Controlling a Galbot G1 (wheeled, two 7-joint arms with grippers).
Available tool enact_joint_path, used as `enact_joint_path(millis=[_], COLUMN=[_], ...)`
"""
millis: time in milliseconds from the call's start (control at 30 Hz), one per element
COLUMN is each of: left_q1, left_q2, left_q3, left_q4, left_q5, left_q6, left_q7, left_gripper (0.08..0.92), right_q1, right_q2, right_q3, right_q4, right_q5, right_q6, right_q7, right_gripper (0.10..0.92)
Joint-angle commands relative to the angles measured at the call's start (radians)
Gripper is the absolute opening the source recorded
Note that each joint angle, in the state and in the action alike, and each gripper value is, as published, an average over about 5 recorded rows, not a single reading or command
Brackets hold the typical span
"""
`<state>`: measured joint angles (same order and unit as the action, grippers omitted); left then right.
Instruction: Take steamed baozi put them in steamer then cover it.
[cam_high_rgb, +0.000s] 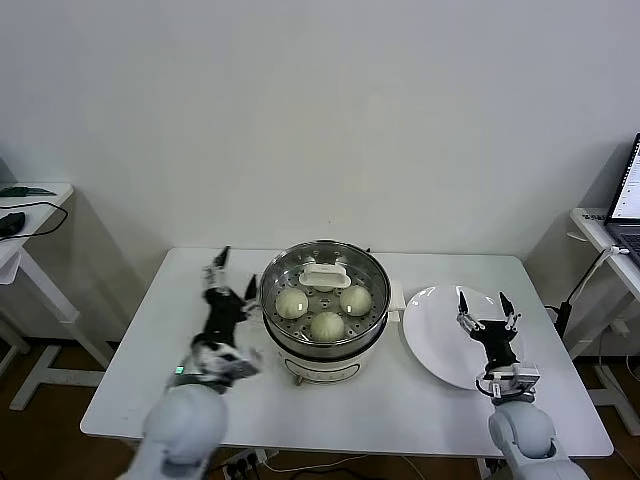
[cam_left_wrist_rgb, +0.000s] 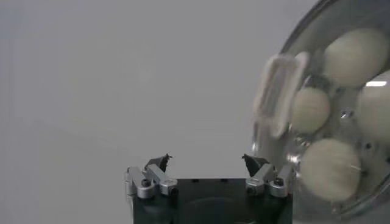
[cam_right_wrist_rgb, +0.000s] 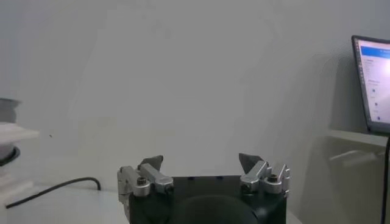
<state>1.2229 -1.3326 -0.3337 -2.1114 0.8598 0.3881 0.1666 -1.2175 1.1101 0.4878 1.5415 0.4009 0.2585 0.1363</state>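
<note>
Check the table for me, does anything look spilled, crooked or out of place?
Nothing stands out. The clear glass lid sits level on the round stainless-steel steamer, cream-white buns inside. The flat white plate lies bare beside it. Left gripper and right gripper hold nothing, jaws open.

I count 4 steamed baozi (cam_high_rgb: 327, 325); the cover (cam_high_rgb: 324, 274) handle hides the 4th in the head view, and the laptop (cam_high_rgb: 625, 195) is cropped.

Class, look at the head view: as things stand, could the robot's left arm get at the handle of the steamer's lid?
Probably yes. The left gripper is open and empty, right beside the steamer, and nothing lies between it and the lid's handle, which sits exposed on top. It would only need to move across and down.
</note>
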Motion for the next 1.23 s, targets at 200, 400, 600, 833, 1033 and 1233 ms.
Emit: enact_joint_path(millis=[200,400,600,833,1033,1233], left_q1=[0.124,0.160,0.167,0.174,0.177,0.187], left_q2=[-0.014,-0.028,-0.031,-0.028,-0.029,-0.027], left_q3=[-0.451,-0.420,-0.401,-0.395,-0.391,-0.392], left_q4=[0.262,0.267,0.272,0.270,0.265,0.259], left_q5=[-0.966,-0.942,-0.906,-0.884,-0.877,-0.867], left_q6=[-0.500,-0.514,-0.529,-0.520,-0.525,-0.527], left_q7=[-0.018,0.000,-0.002,-0.005,-0.005,-0.005], left_gripper=[0.823,0.823,0.823,0.823,0.823,0.823], right_q1=[-0.129,-0.173,-0.197,-0.196,-0.189,-0.193], right_q2=[0.050,0.076,0.080,0.058,0.054,0.050], right_q3=[0.017,0.028,0.037,0.042,0.041,0.043], right_q4=[0.097,0.126,0.151,0.159,0.157,0.160], right_q5=[0.045,0.029,0.016,0.015,0.013,0.013], right_q6=[-0.018,0.013,0.004,-0.016,-0.016,-0.013], right_q7=[0.008,-0.020,-0.022,-0.014,-0.011,-0.008], right_gripper=[0.823,0.823,0.823,0.823,0.823,0.823])
